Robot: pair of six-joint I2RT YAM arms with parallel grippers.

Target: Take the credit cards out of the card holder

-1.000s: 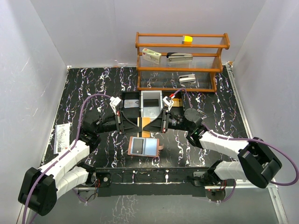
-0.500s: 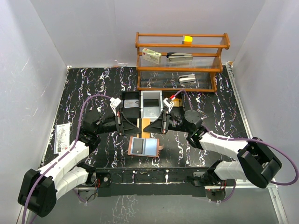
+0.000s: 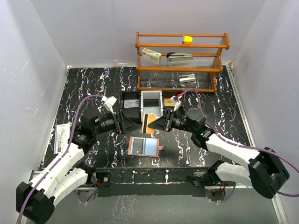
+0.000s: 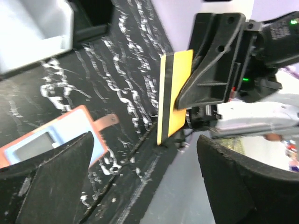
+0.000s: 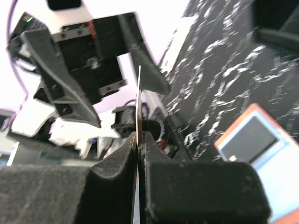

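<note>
The card holder (image 3: 144, 147) lies open on the black marbled table, salmon rim up and pale blue inside; it also shows in the left wrist view (image 4: 44, 142) and the right wrist view (image 5: 259, 140). A yellow credit card (image 3: 150, 122) with a black stripe (image 4: 175, 93) stands on edge above the table, and my right gripper (image 3: 156, 124) is shut on it. In the right wrist view the card (image 5: 139, 105) is a thin edge pinched between the closed jaws (image 5: 139, 136). My left gripper (image 3: 126, 123) faces the card from the left, open and holding nothing (image 4: 145, 154).
A black tray (image 3: 131, 105) and a white tray (image 3: 152, 103) sit just behind the grippers. A wooden shelf (image 3: 182, 60) with a stapler, small boxes and a yellow block stands at the back. A clear packet (image 3: 61, 136) lies at the left edge.
My left gripper has opened, let go of the yellow card and drawn back slightly to the left. The right gripper has closed fully on the card and carries it alone.
</note>
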